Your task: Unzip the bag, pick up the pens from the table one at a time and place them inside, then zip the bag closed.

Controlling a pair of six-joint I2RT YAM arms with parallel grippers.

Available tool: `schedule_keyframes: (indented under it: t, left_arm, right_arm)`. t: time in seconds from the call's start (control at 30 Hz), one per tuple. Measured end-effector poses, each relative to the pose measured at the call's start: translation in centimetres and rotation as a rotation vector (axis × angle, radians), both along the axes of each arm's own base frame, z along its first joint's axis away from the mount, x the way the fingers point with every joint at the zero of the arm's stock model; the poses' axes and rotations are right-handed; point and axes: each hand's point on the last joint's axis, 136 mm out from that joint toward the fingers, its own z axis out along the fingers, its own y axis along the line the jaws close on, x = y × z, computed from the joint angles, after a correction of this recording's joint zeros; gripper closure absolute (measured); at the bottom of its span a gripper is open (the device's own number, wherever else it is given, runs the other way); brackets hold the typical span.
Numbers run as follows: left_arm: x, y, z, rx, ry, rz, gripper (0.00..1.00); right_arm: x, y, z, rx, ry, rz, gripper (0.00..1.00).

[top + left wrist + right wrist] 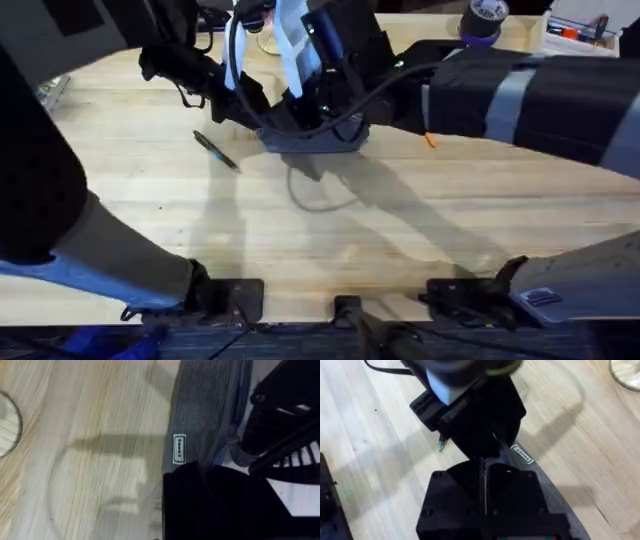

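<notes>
Both tools crowd the bag (318, 138) at twelve o'clock, their grips impossible to tell; a pen (215, 150) waits at ten, suggesting zip work.

Tape roll (485, 20), purple with a dark top: far edge of tabletop, about 1 o'clock from centre. White tray (580, 32) holding orange and red items: 2 o'clock, far right corner. Round pale disc (9, 425) seen partly in left wrist view.
</notes>
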Motion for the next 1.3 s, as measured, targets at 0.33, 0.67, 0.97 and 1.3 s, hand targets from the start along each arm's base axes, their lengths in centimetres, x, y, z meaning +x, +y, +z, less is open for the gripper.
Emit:
schedule_keyframes:
  t: [0.33,0.67,0.97,1.3]
  left_arm:
    - [-0.2,0.0,0.0,0.001,0.004,-0.01,0.958]
    - [-0.1,-0.4,0.1,-0.006,-0.002,-0.016,0.958]
    - [-0.1,-0.7,0.3,-0.024,-0.002,-0.018,0.693]
    - [-0.4,-1.8,0.7,-0.06,0.003,-0.033,0.008]
  right_arm:
    - [2.0,-2.5,-0.1,-0.06,-0.037,-0.089,0.068]
    - [1.1,-8.6,7.6,-0.017,-0.088,-0.181,0.005]
    - [2.4,-11.0,8.7,-0.007,-0.102,-0.246,0.005]
    - [2.3,-11.0,8.5,-0.017,-0.104,-0.238,0.005]
